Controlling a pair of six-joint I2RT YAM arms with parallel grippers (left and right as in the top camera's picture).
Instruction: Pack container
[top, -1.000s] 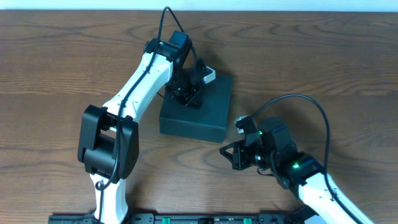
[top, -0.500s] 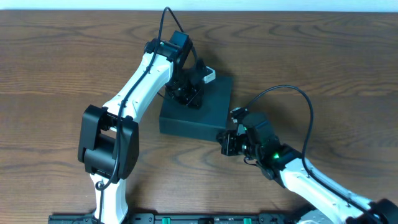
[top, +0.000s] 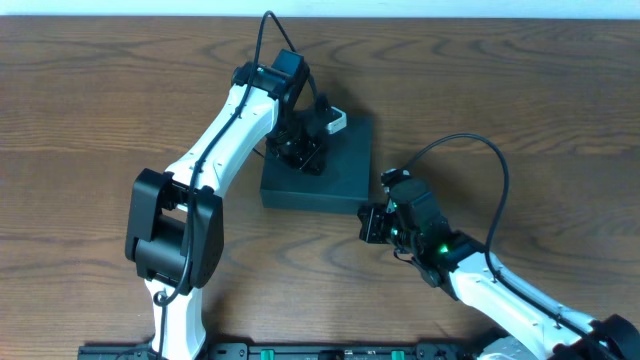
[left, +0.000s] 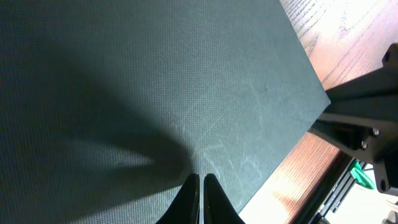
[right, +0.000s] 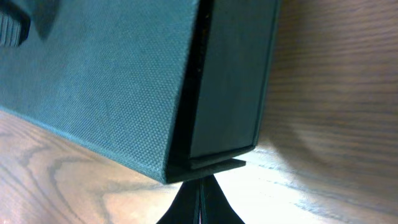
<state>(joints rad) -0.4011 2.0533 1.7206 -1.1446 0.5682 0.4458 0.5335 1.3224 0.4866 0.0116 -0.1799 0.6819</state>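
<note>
On my overhead feed the desk (top: 90, 110) is a brown wood-grain top, and its far edge runs straight along the top of the frame. The container (top: 335, 185) lies flat on it near the middle. It is dark teal-black with the lid down, and it sits slightly off square to the desk's edges. My right wrist feed shows one bottom corner resting directly on the wood.
</note>
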